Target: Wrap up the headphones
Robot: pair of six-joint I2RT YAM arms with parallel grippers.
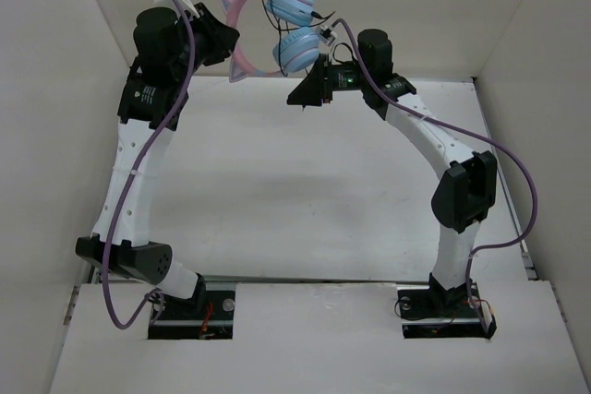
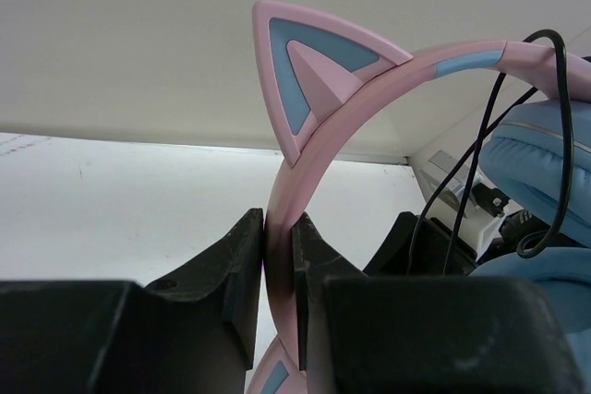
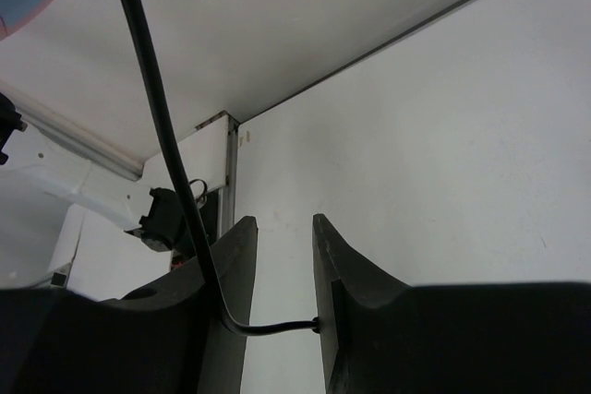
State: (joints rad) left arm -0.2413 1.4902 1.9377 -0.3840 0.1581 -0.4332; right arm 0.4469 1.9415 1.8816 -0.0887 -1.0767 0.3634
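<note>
The headphones (image 1: 295,51) are hanging in the air at the far end of the table (image 1: 305,191), well above its surface and between the two arms. They are looking light and mostly rigid: the pink headband (image 2: 309,173) is a stiff, smooth plastic arc, likely slippery on its flat faces, while the blue ear cups (image 2: 545,149) are padded and soft. The thin black cable (image 3: 152,108) is limp and is looping loosely, so it is probably going to snag or slip unless it is pinched firmly near its free end.

The left gripper (image 2: 279,237) is clamping the headband edge-on just below the cat ear, fingers closed tight against it. The right gripper (image 3: 284,237) is standing slightly parted, with the cable running down one finger and crossing the gap low down, not visibly pinched.
</note>
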